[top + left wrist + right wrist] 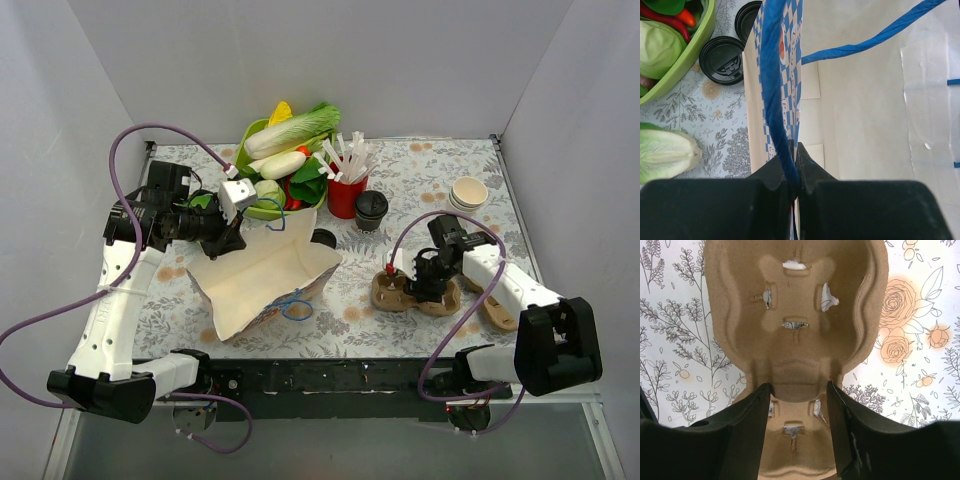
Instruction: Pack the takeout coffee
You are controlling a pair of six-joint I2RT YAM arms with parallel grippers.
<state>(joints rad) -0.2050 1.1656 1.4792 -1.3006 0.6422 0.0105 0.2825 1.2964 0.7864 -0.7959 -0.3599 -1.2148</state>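
Observation:
The takeout coffee [371, 210], a small cup with a black lid, stands upright beside the red straw holder [345, 196], apart from both grippers. A paper bag [265, 278] has its mouth facing up. My left gripper [228, 240] is shut on the bag's blue handle [772, 75], and the pale inside of the bag [865, 110] fills the left wrist view. My right gripper [428, 285] is down on a brown cardboard cup carrier [412, 293]; its jaws are closing on the carrier's narrow waist [799, 375] from both sides.
A green bowl [251, 134] of vegetables stands behind the bag. Two loose black lids [722, 60] lie by the bag's rim. Stacked white cups [468, 193] are at the back right. A second carrier [497, 308] lies under the right arm.

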